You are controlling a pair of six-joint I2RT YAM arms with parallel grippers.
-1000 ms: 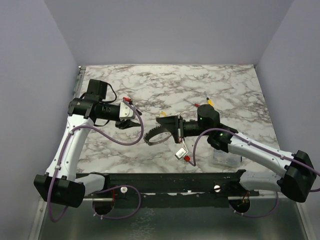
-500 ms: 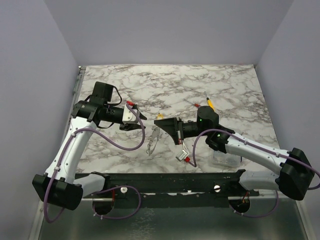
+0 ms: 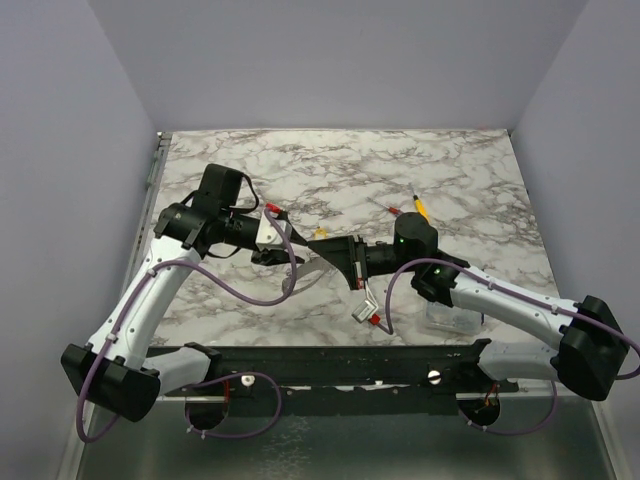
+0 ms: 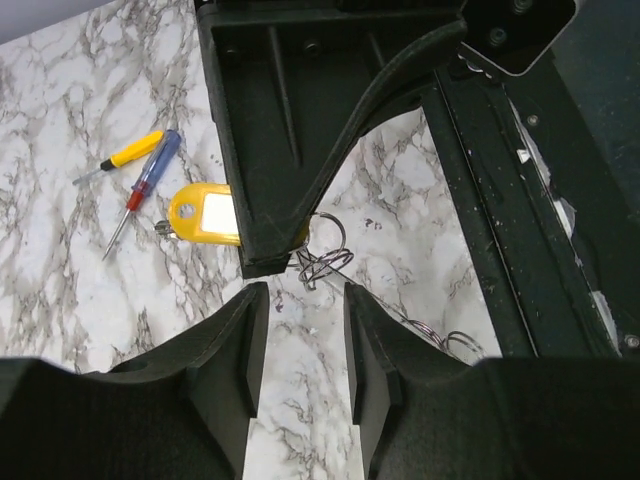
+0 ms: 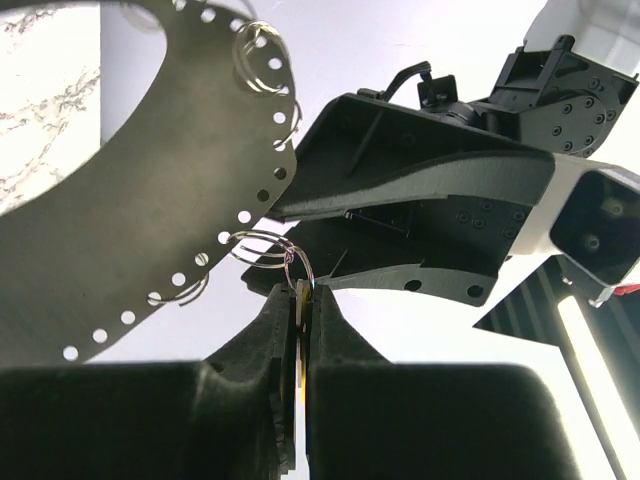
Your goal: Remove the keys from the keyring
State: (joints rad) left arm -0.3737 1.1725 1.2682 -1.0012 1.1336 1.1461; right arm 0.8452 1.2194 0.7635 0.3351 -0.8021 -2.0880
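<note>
The right gripper pinches the yellow key tight — the left gripper has fingers apart, holding nothing.

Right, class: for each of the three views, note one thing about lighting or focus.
Top external: even light, faint shadows on the marble table. Left wrist: the left claw is dark and soft. Right wrist: backlit, background washed white, right claw a silhouette.

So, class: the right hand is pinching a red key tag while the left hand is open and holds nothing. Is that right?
Not quite: the key tag is yellow, not red, as the left wrist view shows. The rest holds: the right hand is pinching it, and the left hand is open and holds nothing.
</note>
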